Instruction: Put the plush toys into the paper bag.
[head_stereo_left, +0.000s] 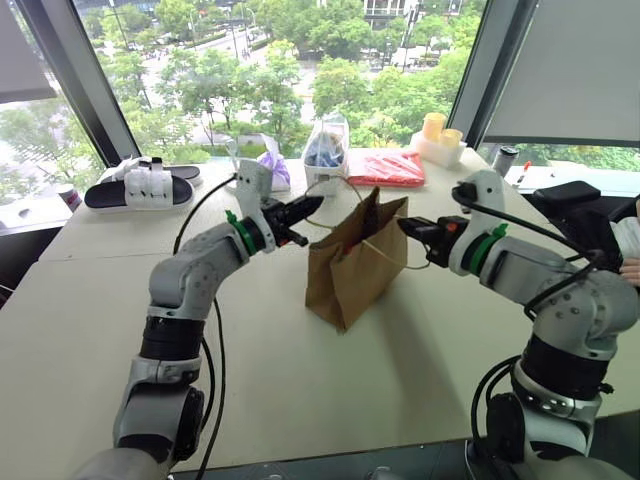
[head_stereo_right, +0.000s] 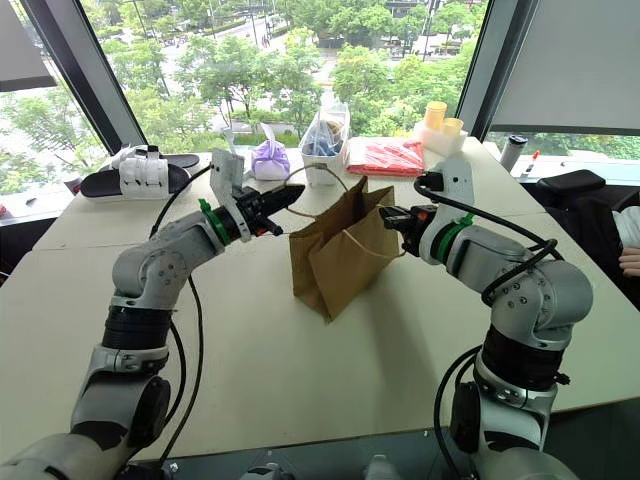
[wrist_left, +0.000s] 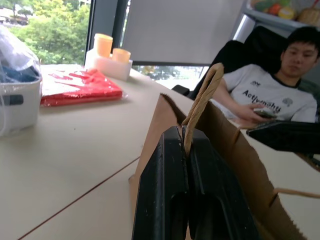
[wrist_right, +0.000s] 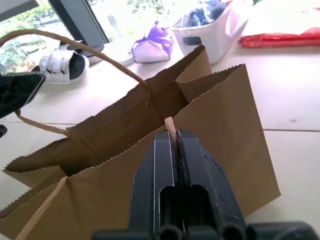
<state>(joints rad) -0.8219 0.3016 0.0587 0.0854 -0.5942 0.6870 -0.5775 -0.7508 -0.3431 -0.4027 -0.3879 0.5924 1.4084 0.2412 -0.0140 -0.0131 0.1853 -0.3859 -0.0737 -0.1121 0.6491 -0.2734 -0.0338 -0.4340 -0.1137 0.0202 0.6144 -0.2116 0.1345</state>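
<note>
On the surface, middle: the paper bag stands upright between our two arms, its mouth pulled a little open.
Left pincer: our left pincer is together on one tan loop handle; in the left wrist view the strap goes in between the two black fingers.
Right pincer: our right pincer is together on the other handle, where the strap meets the near wall of the bag.
Plush toys: we see no orange or green toy on the surface, and we cannot look down into the bag, so we cannot tell where they are.
Paper bag, contents: hidden from us; the right wrist view gives only the inner fold of the far wall.
Clear plastic bag: it sits in a white tub at the far edge and holds something blue.
Other things behind: a purple pouch, a red packet, two yellow cups on a white holder, a black and white sandal.
Risk, tearing: if the two arms pull apart too strongly, we think a thin handle may come off or the paper may rip at the glue.
Risk, tipping: if one side goes higher than the other, the light bag may tilt or slide, and its mouth may fold closed.
Risk, no free pincer: both are busy with handles, so one must let go before it can take a toy, and then the mouth may collapse.
</note>
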